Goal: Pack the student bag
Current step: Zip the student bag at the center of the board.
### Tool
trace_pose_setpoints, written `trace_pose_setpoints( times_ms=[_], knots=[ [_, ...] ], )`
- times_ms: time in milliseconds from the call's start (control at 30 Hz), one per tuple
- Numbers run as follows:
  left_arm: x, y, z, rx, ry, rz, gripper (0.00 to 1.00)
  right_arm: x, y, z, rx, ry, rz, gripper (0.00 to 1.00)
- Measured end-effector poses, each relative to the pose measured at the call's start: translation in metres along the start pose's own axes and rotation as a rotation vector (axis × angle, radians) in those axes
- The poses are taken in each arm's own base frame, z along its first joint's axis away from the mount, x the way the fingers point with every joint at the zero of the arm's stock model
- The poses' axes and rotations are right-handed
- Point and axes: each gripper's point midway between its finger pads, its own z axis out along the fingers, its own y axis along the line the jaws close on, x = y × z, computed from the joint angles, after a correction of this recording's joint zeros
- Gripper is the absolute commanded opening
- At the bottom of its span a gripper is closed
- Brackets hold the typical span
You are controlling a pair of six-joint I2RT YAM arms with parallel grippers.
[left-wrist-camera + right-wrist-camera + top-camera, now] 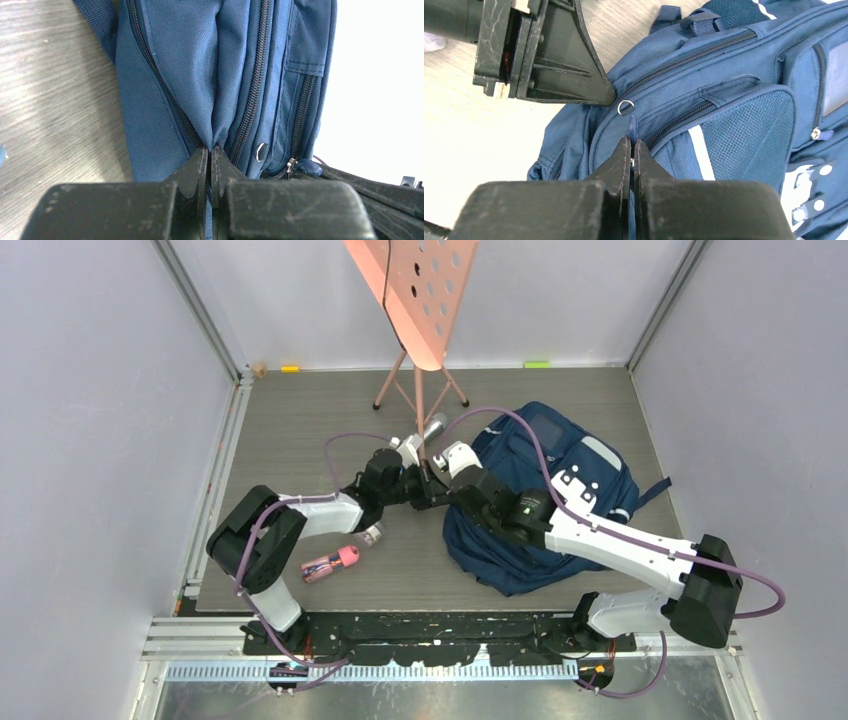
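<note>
The student bag (520,560) is a navy backpack lying on the right half of the grey table. My left gripper (440,496) reaches in from the left to its left edge. In the left wrist view the left gripper (210,150) is shut on a fold of the bag's fabric (165,100) between two zippers. My right gripper (452,476) is at the same edge. In the right wrist view the right gripper (632,142) is shut on a blue zipper pull (632,125) of the bag (744,125), below a small metal ring (625,106). The left gripper's fingers (574,65) sit just above it.
A pink case (330,562) and a small bottle (370,535) lie on the table by the left arm. A silver bottle (432,428) lies behind the grippers. A pink music stand (420,300) stands at the back centre. Walls close in both sides.
</note>
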Motion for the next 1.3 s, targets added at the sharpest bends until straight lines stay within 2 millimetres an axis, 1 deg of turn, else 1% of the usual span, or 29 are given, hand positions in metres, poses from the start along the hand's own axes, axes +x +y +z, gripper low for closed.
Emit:
trace_pose_setpoints(
  times_ms=[200, 333, 433, 467, 500, 600, 633, 700, 767, 833, 867, 900, 1000, 1100, 1200, 1300],
  knots=[
    [-0.015, -0.004, 0.008, -0.006, 0.041, 0.017, 0.0, -0.002, -0.008, 0.004, 0.092, -0.034, -0.027, 0.01],
    [-0.022, -0.001, 0.013, -0.014, 0.058, 0.02, 0.0, 0.0, -0.008, 0.016, 0.133, -0.021, -0.056, 0.01],
    [-0.025, 0.001, 0.015, -0.018, 0.068, 0.014, 0.0, 0.007, -0.006, 0.027, 0.159, 0.005, -0.079, 0.01],
    [-0.026, 0.002, 0.016, -0.017, 0.069, 0.014, 0.03, 0.009, -0.006, 0.03, 0.169, 0.013, -0.085, 0.01],
    [-0.026, 0.001, 0.016, -0.016, 0.073, 0.014, 0.09, 0.011, -0.006, 0.033, 0.175, 0.018, -0.088, 0.01],
    [-0.027, 0.002, 0.017, -0.011, 0.079, 0.028, 0.36, 0.014, -0.005, 0.036, 0.187, 0.032, -0.087, 0.01],
    [-0.031, 0.003, 0.017, -0.01, 0.064, 0.037, 0.42, 0.015, -0.004, 0.036, 0.183, 0.037, -0.08, 0.01],
    [-0.05, 0.001, 0.016, 0.005, 0.0, 0.064, 0.51, 0.015, 0.0, 0.033, 0.172, 0.041, -0.065, 0.01],
    [-0.07, -0.003, 0.013, 0.02, -0.071, 0.102, 0.55, 0.015, 0.003, 0.03, 0.157, 0.045, -0.051, 0.01],
    [-0.085, -0.009, 0.007, 0.037, -0.129, 0.144, 0.55, 0.013, 0.003, 0.025, 0.147, 0.045, -0.033, 0.01],
    [-0.09, -0.015, 0.0, 0.051, -0.161, 0.173, 0.53, 0.01, 0.002, 0.022, 0.143, 0.039, -0.019, 0.01],
    [-0.092, -0.018, -0.001, 0.056, -0.169, 0.182, 0.51, 0.008, 0.002, 0.02, 0.143, 0.035, -0.01, 0.01],
    [-0.091, -0.035, -0.011, 0.104, -0.2, 0.25, 0.45, 0.003, -0.002, 0.014, 0.149, 0.024, 0.024, 0.01],
    [-0.08, -0.044, -0.013, 0.142, -0.203, 0.299, 0.41, 0.002, -0.004, 0.012, 0.157, 0.02, 0.058, 0.01],
    [-0.062, -0.045, -0.009, 0.152, -0.175, 0.315, 0.36, 0.001, -0.006, 0.01, 0.163, 0.013, 0.096, 0.0],
    [-0.045, -0.045, -0.003, 0.155, -0.148, 0.315, 0.35, -0.003, -0.01, 0.005, 0.168, -0.005, 0.138, 0.01]
  ],
)
